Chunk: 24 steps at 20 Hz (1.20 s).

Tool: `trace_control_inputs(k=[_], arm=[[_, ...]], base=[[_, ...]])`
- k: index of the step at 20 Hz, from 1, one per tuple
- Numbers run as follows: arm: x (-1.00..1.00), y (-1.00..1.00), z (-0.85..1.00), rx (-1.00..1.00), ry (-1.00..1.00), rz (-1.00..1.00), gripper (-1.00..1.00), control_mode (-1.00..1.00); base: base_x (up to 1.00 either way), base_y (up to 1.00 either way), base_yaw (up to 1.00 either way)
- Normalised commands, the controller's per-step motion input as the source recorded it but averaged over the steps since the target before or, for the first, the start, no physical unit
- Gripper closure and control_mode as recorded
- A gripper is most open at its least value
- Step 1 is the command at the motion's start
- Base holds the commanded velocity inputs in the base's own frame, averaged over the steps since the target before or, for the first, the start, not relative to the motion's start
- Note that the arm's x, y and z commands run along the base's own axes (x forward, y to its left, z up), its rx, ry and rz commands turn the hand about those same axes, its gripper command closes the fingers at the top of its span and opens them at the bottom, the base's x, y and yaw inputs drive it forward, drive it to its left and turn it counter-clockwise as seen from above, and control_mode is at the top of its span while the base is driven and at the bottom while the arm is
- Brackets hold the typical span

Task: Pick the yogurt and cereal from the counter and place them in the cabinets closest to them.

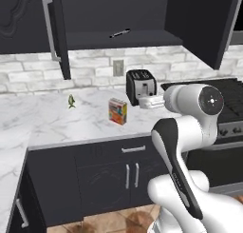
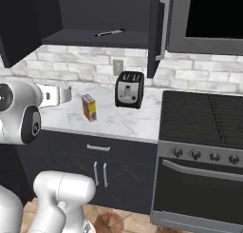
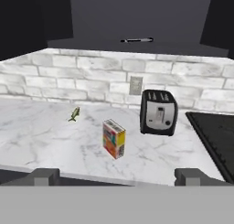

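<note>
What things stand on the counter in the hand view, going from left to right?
small green object → cereal box → black toaster → black stove top at the right edge of the marble counter.

Both base views look forward and down from behind the arm, sharing the counter (image 1: 42,118), toaster (image 1: 141,86) and open cabinet. Hand view faces them level, nearer.

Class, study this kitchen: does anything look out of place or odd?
Yes. A small green fish-like thing lies bare on the marble counter, left of the cereal box. A dark pen-like stick lies in the open cabinet above.
</note>
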Motion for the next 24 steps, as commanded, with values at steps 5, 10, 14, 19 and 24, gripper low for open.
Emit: trace_control_inputs(k=[5,10,14,19,24], arm=[[0.0,0.0,0.0,0.0,0.0,0.0,-1.0,1.0],[0.0,0.0,0.0,0.0,0.0,0.0,-1.0,1.0],[0.0,0.0,0.0,0.0,0.0,0.0,-1.0,1.0],[0.0,0.0,0.0,0.0,0.0,0.0,-1.0,1.0],[0.0,0.0,0.0,0.0,0.0,0.0,-1.0,1.0]], base=[[0.46,0.0,0.0],[0.48,0.03,0.0],[0.48,0.1,0.0],[0.52,0.09,0.0],[0.42,0.09,0.0]])
